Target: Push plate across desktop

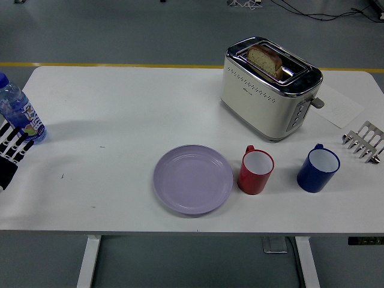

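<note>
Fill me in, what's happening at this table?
Nothing is handling the plate yet. It lies untouched near the front edge, left of the red mug. The left hand is just entering at the left edge by the water bottle, fingers spread, far from the plate. No right hand is visible.

You're in a lab/test bay, not a home kitchen. Evidence: bare grey floor (pixel 120 30) w/ yellow line (pixel 90 64) painted across it, loose cables (pixel 318 12) on floor at far right. Kitchen items, e.g. toaster (pixel 270 90) and mugs (pixel 256 171), are set out on a plain white table (pixel 120 102) on metal legs.
</note>
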Motion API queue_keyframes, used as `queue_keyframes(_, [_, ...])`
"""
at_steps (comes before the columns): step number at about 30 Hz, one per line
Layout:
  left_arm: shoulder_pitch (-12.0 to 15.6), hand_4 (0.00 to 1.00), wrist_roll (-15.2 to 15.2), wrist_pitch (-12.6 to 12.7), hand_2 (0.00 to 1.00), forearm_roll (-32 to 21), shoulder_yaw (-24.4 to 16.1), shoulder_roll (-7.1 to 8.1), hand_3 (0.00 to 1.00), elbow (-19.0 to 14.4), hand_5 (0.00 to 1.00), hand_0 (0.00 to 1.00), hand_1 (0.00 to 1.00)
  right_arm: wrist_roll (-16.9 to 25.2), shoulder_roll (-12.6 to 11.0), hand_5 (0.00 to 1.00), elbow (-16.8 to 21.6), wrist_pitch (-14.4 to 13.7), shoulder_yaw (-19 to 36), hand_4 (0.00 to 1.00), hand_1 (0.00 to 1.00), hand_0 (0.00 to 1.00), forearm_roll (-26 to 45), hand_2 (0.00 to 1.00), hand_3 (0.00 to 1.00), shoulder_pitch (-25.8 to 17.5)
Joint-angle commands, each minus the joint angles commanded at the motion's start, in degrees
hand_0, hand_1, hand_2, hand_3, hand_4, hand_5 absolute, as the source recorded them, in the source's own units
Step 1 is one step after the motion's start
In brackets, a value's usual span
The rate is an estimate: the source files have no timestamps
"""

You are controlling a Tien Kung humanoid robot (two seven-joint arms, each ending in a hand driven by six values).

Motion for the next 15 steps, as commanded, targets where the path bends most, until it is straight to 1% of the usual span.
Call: queue_keyframes(15, [0.03,0.503,-0.04,0.07,0.643,0.12,-0.15,0.04,0.63,0.48,0.998,0.532,0.643,-0.03,0.0,0.246,0.0,-0.01,0.38,0.372,0.52,0.607,-0.38,0.59,0.574,0.09])
